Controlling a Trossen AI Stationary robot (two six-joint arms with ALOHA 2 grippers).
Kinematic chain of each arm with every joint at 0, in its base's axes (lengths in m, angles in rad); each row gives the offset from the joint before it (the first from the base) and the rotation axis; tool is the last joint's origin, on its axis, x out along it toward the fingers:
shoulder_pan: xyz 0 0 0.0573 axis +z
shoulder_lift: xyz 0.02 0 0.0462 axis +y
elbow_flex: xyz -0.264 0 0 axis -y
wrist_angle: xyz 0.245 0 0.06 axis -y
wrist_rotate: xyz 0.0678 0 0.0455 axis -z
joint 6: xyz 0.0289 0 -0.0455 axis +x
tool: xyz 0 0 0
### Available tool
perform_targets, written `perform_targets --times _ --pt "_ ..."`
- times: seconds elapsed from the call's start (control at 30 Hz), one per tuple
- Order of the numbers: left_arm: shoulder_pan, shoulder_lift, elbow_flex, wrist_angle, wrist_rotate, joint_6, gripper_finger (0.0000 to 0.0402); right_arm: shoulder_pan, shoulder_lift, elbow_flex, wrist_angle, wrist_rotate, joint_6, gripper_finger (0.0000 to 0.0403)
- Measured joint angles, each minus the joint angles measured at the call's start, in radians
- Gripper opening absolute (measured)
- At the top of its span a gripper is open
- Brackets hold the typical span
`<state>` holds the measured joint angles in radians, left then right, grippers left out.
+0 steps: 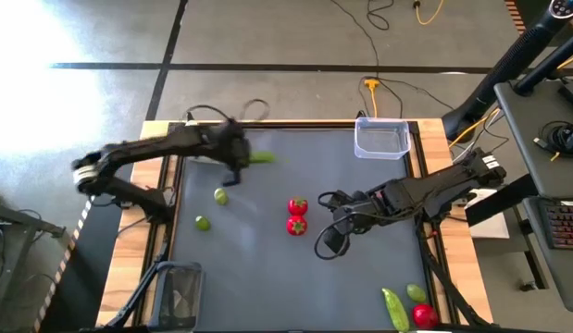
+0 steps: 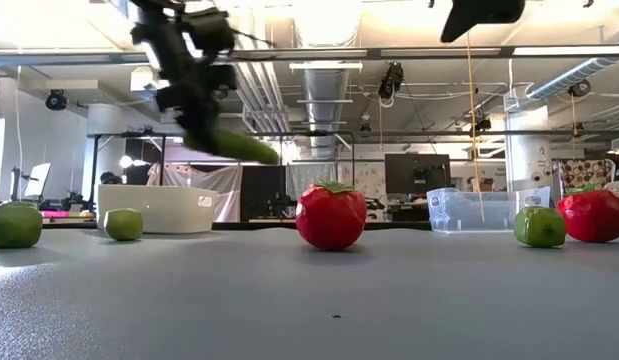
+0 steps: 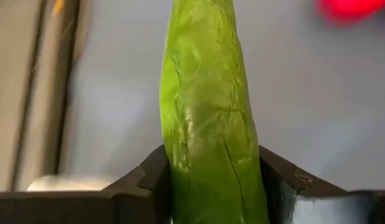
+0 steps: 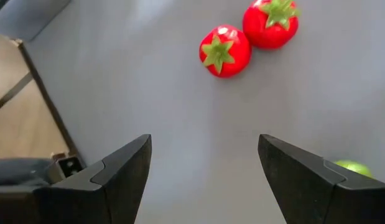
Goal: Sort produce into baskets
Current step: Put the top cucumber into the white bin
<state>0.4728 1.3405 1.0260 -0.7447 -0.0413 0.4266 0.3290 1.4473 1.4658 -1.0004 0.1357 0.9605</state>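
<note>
My left gripper (image 1: 238,165) is up over the table's far left part, shut on a long green cucumber (image 1: 261,158), which fills the left wrist view (image 3: 208,112). Two limes (image 1: 219,195) (image 1: 203,222) lie on the mat below it. Two red tomatoes (image 1: 297,206) (image 1: 296,225) rest side by side at mid-table. My right gripper (image 1: 328,242) hangs open just right of them, holding nothing (image 4: 204,180). The clear basket (image 1: 381,137) stands at the far right, the dark basket (image 1: 180,291) at the near left, and the white basket (image 2: 169,208) shows in the low view. My left gripper pinches the cucumber's near end (image 3: 211,186) between its two fingers (image 3: 145,180). The fingers slant down from the table's left side, and the cucumber runs on ahead of them. It is lifted clear of the mat, its free end (image 2: 257,152) tilted downward.
A second cucumber (image 1: 394,308), a lime (image 1: 416,292) and a red fruit (image 1: 425,314) lie at the near right corner. Wooden rails (image 1: 143,231) frame the mat. Cables (image 1: 374,88) run over the floor beyond the far edge.
</note>
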Motion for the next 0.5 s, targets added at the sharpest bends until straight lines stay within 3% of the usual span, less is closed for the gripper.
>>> perform_targets --times 0.23,0.33,0.5 --pt "0.216 -0.122 -0.012 -0.246 -0.123 0.104 0.0143 -0.009 0.035 -0.002 0.040 0.066 -0.032 0.0286" --pt "0.301 -0.100 -0.012 -0.255 -0.208 0.089 0.0143 -0.009 0.064 -0.003 0.079 0.030 -0.031 0.0286" --pt "0.363 0.014 -0.007 -0.271 -0.178 0.054 0.0143 -0.009 0.108 -0.003 0.088 -0.049 -0.033 0.0286"
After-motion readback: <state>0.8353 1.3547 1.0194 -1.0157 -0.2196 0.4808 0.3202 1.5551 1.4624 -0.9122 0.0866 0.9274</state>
